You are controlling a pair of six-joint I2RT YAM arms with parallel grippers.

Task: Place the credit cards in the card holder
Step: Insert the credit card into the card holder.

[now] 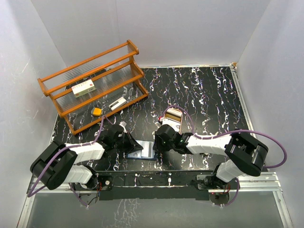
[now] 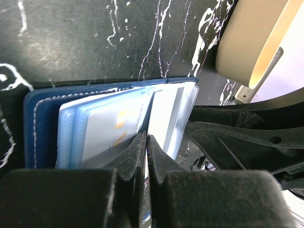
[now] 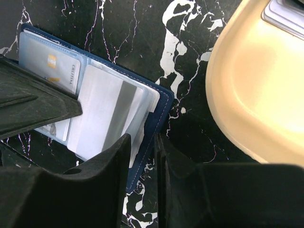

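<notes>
Marble table [image 1: 204,95], open navy card holder [image 2: 40,123] in R fingers [image 3: 114,161], L fingers [image 2: 135,152] pinching card [image 2: 166,114]

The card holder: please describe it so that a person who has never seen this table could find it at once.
On the black marbled table, look near the front edge, in the middle. The card holder lies open there, nearer the arms than the oval tan tray. Only it is navy blue with white stitching and clear pockets inside.
</notes>
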